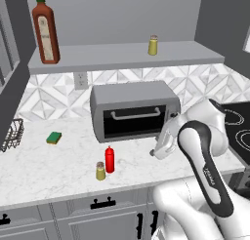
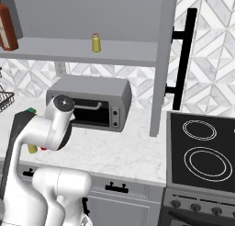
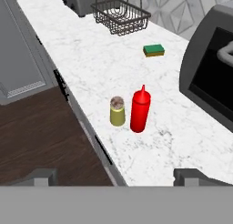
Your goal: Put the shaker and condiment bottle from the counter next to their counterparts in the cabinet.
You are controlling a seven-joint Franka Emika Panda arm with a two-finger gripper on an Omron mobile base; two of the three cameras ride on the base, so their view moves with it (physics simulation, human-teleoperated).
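The shaker (image 3: pixel 117 111) stands upright near the front edge of the bench (image 3: pixel 100 63), its pale cap up, and the condiment bottle (image 3: pixel 139 110) stands upright just beside it, so close that from the hand view I cannot tell whether the two touch. In the left base view the shaker (image 1: pixel 100 171) sits a little nearer the bench's front edge and the condiment bottle (image 1: pixel 110 159) just behind it, toward the grey oven (image 1: pixel 134 110). Both have their long axis vertical, and the bottle's nozzle points straight up. The tool (image 3: pixel 116 176) is empty, its two fingertips spread about as wide as they go, and it looks along the bench with the pair ahead of it, roughly centred between the tips and still well apart from them. The coming move turns on this: the two things lie side by side across the tool's opening, so a straight advance would likely take both or knock one over. My judgement is that the tool should line up on one, most likely the shaker on the outer, front-edge side, and close across its round body. Farther out, a green sponge (image 3: pixel 154 50) and a wire basket (image 3: pixel 120 15) lie beyond on the bench. Up in the cabinet (image 1: pixel 122 54), the second shaker (image 1: pixel 153 45) and the tall brown bottle (image 1: pixel 46 30) stand upright and well apart on the shelf, with bare shelf beside each.
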